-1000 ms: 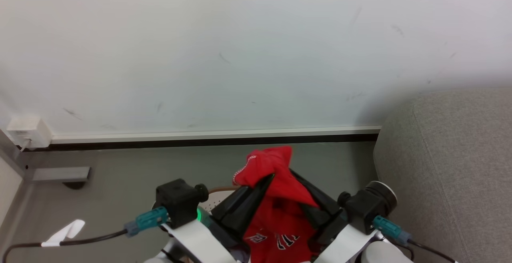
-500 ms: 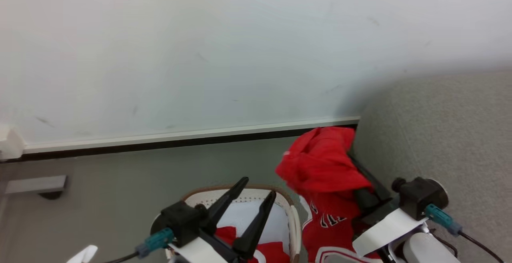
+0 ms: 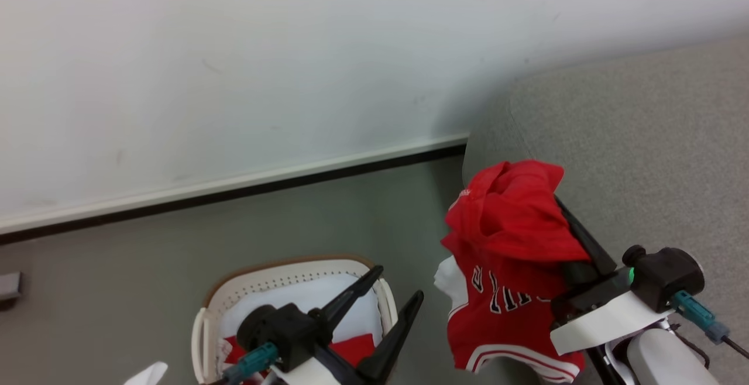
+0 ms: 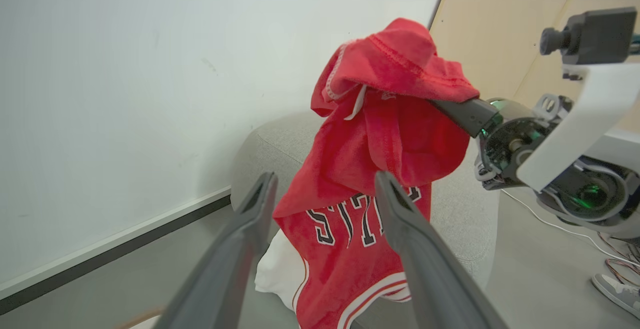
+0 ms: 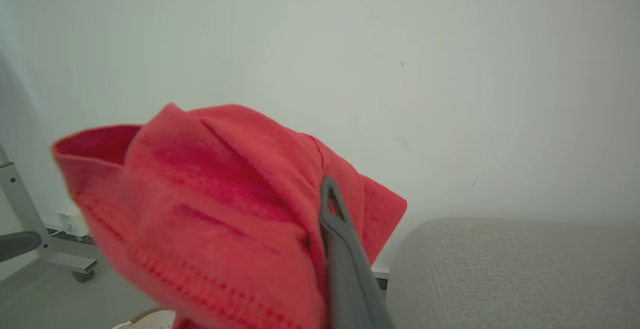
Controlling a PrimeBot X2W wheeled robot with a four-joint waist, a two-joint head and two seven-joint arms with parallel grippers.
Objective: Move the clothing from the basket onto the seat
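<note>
Hovering nearest you, the left tool point(image 3: 399, 281) is standing wide and holding nothing above the basket point(image 3: 281, 263), where more red clothing point(image 3: 351, 347) is lying inside. Further out, your right tool point(image 3: 556, 205) is clamping a red garment point(image 3: 509, 256), which is hanging over the floor point(image 3: 234, 215) just beside the seat point(image 3: 643, 139), not yet above the cushion. You are risking a short drop: the cloth is bunching over the fingers point(image 3: 585, 244), so releasing here would probably leave it sliding down the seat's side to the floor, or catching on a finger.
</note>
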